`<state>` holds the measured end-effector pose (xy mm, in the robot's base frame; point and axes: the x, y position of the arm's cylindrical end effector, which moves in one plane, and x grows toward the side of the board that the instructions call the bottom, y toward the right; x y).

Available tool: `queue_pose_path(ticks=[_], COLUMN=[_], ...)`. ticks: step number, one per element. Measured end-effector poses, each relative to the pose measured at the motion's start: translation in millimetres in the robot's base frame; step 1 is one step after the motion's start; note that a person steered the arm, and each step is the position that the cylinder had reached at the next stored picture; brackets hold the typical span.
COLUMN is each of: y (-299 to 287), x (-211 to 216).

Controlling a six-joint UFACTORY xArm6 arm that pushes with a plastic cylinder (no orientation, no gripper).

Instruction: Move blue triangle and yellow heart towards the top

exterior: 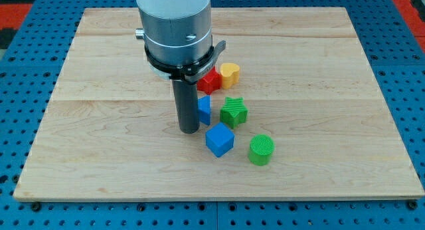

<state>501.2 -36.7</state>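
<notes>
The wooden counter (99, 143) is filling most of the view, lying on a blue perforated surface. The arm's grey cylindrical body (174, 20) is hanging down from the view's top, with a black collar beneath it and the dark rod (186, 104) running on down from that. There are no fingers on this arm, so nothing is being gripped; my tip (189, 129) is resting on the counter at the view's left of the block cluster.

The blue cube (219, 139) is sitting just below and to the right of my tip, a little apart from it. The green star-shaped block (234, 112) is lying right of the rod, and the green cylinder (261, 149) is standing nearest the view's bottom right of the group. The blue triangle (204, 109) is touching or almost touching the rod's right side, partly hidden behind it. The red block (210, 80), its shape unclear, is sitting above it, and the yellow heart (230, 74) is pressing against the red block's right side, topmost in the cluster.
</notes>
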Motion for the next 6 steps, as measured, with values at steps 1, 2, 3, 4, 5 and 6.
queue_pose_path(ticks=[1, 2, 3, 4, 5, 6], y=[33.9, 62.0, 83.6, 86.6, 103.6, 133.8], x=[-49.7, -82.6, -125.5, -170.6, -175.5, -158.3])
